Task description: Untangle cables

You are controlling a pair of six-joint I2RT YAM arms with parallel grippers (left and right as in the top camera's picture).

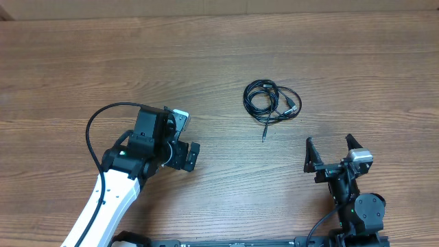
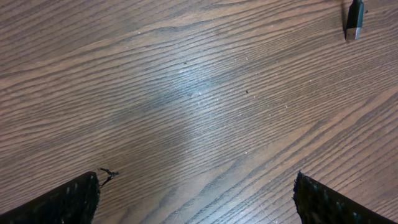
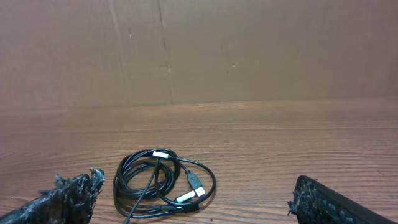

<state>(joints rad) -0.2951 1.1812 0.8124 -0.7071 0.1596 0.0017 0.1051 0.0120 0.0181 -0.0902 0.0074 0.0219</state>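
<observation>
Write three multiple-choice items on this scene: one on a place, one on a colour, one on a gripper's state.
1. Where do the cables lie? A. In the left gripper. B. Under the right arm. C. On the table, touching no gripper.
2. What colour are the cords? A. Black. B. White. C. Red.
3. How is the right gripper? A. Shut on a cable. B. Open, empty. C. Shut, empty.
1 C: bare wood surrounds the coil. 2 A: the loops look black in both views. 3 B: its fingers stand wide apart, nothing between.
</observation>
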